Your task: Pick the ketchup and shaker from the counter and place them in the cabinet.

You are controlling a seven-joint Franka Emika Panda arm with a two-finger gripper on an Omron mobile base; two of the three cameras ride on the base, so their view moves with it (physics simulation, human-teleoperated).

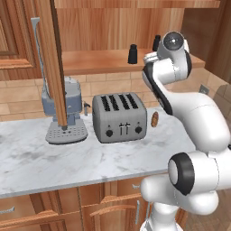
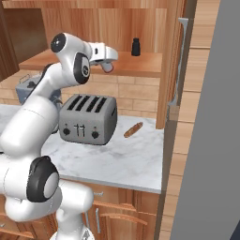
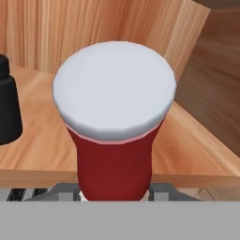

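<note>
Cabinet first: the big brown wooden wall cabinet [image 1: 103, 27] has a wide plank shelf and a wood back, and its tall door with a grey handle [image 1: 50, 58] stands open and hangs down in front of the tabletop. Below it I see the white marble tabletop [image 1: 54, 162] with wooden drawers under it.

My white robot arm [image 1: 198, 122] reaches up from the base to the shelf.

On the tabletop stands a grey four-slot toaster [image 1: 119, 117]. To its left is a blue-grey coffee machine [image 1: 65, 113], partly behind the open door. Just to the right of the toaster lies a small tan-brown oval thing [image 1: 154, 119].

The tool [image 2: 108, 65] is at the front edge of the shelf. It is closed around the small red ketchup bottle with the pale grey-white cap [image 3: 115, 117]. In the hand view the two dark tips press on each side of the red bottle, low down, and the bottle sits over the shelf plank. I cannot tell if the bottle touches the shelf.

The small all-black shaker [image 1: 132, 54] stands upright on the shelf, further back. In the hand view it is near the ketchup, off to one side, not touching it.
</note>
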